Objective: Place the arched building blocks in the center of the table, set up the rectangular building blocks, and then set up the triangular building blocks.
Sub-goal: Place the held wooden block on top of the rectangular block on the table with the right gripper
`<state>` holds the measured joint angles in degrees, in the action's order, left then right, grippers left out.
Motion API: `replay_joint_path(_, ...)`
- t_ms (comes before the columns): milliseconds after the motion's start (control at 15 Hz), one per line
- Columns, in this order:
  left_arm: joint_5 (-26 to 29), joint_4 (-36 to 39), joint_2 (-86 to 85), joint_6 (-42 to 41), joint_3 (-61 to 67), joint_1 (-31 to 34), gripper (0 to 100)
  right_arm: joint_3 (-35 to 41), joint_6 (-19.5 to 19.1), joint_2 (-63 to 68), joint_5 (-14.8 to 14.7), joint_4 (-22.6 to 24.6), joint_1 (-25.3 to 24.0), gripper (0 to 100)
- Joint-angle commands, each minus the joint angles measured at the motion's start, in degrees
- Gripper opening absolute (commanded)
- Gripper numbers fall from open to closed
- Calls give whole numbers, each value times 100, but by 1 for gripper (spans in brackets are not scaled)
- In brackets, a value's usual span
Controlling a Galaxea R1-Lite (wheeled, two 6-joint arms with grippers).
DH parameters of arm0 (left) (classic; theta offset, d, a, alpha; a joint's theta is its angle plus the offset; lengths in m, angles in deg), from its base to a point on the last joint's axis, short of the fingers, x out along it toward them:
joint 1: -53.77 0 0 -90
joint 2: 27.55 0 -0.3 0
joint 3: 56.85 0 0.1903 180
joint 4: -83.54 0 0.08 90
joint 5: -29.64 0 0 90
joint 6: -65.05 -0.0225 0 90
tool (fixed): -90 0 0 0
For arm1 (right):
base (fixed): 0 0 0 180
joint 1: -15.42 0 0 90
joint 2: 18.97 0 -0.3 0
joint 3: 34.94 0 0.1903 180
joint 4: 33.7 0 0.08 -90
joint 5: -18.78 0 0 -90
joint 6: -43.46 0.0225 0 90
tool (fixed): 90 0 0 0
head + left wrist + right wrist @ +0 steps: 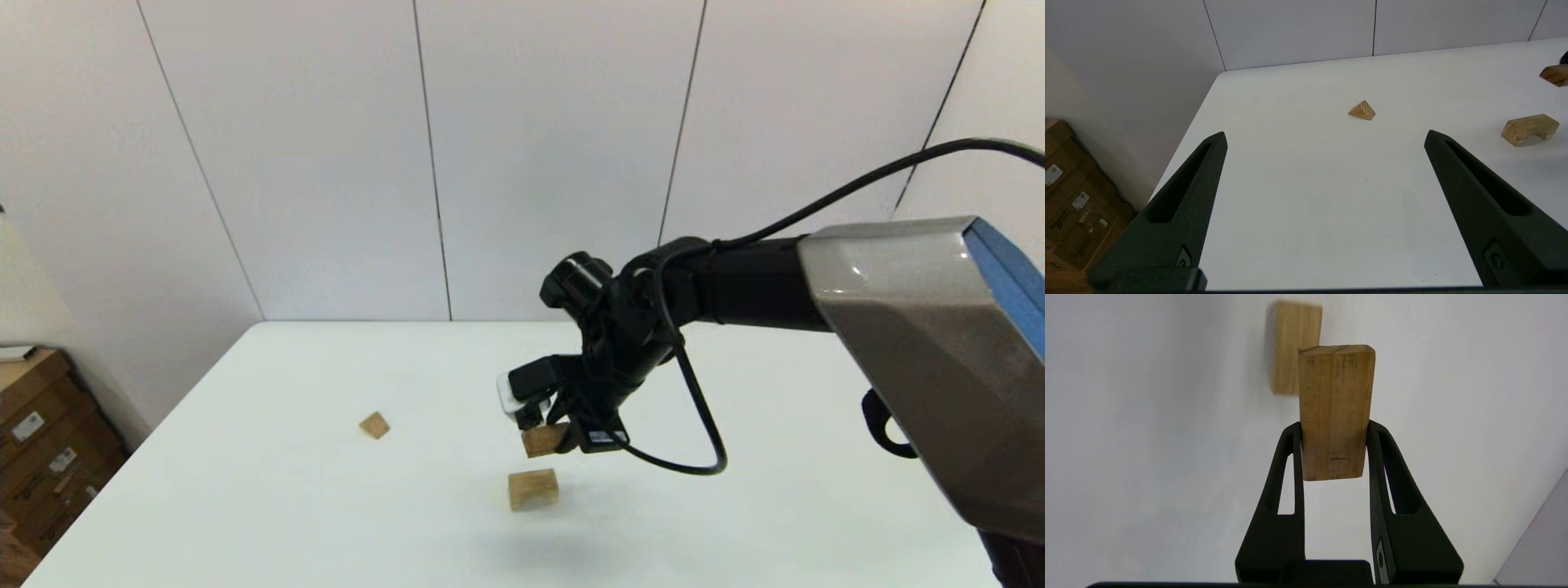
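The main risk is in the set-down: the rectangular building block (1334, 412) is pinched only across its lower part by the right end effector (1333, 428), so most of its length stands out beyond the fingertips. If it meets the arched building block (534, 488) off-centre or tilted, it could pivot in the grip, slide off on release, or nudge the arch out of place. The arch sits notch-down near the middle of the tabletop (326, 523) (a narrow top face to land on, judging from the left wrist view), which leaves little margin.

The right arm reaches in from the robot's right, wrist bent downward, its end effector clenched on the slab and hanging just above and slightly behind the arch, not touching it. The left end effector (1325, 136) is idle off the near-left of the tabletop, fingers spread wide and grasping nothing. The triangular building block (375, 425) lies alone, well apart to the left.
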<state>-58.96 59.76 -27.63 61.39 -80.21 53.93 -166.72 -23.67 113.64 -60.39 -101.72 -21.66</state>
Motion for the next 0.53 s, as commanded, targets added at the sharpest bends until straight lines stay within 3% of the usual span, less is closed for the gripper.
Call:
replay_joint_path(67, 0, -2, 7, -3, 0, 2, 100, -180, 148, 336, -1, -26, -265, 0)
replay_joint_path(533, 0, -2, 7, -3, 0, 2, 100, -224, 183, 494, -19, -26, -406, 0)
